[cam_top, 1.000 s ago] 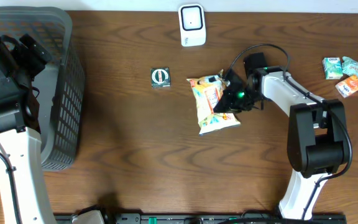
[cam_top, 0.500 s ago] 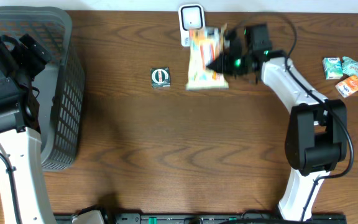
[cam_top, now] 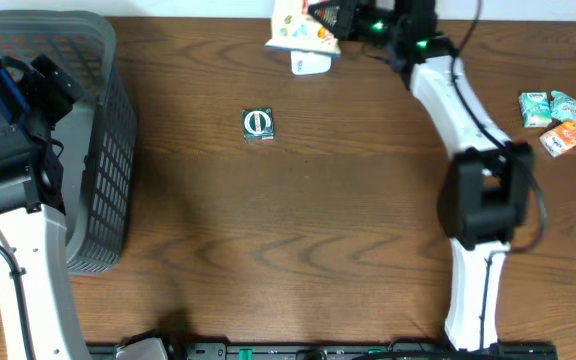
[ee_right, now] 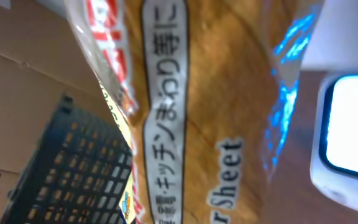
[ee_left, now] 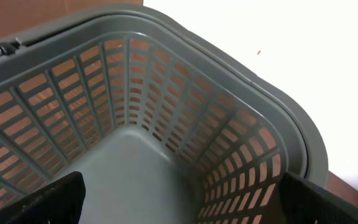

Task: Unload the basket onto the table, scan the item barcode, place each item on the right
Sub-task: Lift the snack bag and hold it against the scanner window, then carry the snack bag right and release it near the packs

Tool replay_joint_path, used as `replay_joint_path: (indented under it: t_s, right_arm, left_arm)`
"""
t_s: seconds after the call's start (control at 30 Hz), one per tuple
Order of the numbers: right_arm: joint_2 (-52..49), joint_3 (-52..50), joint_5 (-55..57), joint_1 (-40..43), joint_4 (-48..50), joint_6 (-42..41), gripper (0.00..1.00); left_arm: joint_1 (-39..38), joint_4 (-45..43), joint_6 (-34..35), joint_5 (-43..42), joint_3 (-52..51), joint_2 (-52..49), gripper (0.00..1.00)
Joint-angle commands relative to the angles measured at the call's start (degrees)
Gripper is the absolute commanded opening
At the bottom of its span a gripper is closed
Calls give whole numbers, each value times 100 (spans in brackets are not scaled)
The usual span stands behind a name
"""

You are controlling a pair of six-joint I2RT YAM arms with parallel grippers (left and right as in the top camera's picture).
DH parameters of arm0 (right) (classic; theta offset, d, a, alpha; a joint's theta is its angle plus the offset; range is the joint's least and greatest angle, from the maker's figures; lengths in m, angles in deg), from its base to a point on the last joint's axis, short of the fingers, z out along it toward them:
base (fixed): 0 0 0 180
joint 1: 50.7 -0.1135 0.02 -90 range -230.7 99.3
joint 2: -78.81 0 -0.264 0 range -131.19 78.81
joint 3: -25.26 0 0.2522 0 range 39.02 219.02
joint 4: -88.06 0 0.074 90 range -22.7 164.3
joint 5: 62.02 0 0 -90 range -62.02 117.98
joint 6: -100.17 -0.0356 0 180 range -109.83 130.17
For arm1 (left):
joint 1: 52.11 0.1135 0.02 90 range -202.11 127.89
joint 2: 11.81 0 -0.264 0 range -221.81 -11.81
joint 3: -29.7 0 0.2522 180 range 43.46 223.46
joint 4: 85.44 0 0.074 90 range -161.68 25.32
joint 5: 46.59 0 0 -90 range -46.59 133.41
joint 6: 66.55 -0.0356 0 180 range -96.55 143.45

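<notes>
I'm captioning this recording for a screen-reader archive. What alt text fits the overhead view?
The right pincer holds a packet of cleaning sheets that partly covers the white scanner at the far edge of the table. A small green box lies nearer the middle, and a grey basket stands at the left.

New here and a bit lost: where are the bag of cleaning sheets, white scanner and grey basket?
bag of cleaning sheets: overhead view, packet's middle.
white scanner (cam_top: 311, 64): overhead view, bottom part showing below the bag.
grey basket (cam_top: 114, 150): overhead view, slatted right wall.
</notes>
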Motion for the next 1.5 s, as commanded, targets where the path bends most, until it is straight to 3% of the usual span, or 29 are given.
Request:
replay_joint_path:
  t_s: [0.0, 0.57, 0.77, 0.97, 1.23, 1.47]
  right_arm:
    - [-708, 387, -658, -52, 330, -868, 1]
    - [-962, 463, -654, 149, 505, -693, 1]
    - [-656, 466, -531, 400, 166, -221, 1]
    - [2, 466, 96, 955, -1165, 546, 1]
    - [920, 466, 2441, 2061, -4094, 2006, 1]
    - [964, 444, 3956, 3099, -5423, 2492, 1]
  left_arm:
    - [26, -4, -57, 13, 90, -22, 98]
    - [26, -4, -57, 11, 90, -22, 98]
    - [26, -4, -57, 11, 90, -22, 98]
    - [26, -4, -57, 13, 90, -22, 98]
    - [26, -4, -57, 11, 90, -22, 98]
    - [26, -4, -57, 13, 90, -22, 98]
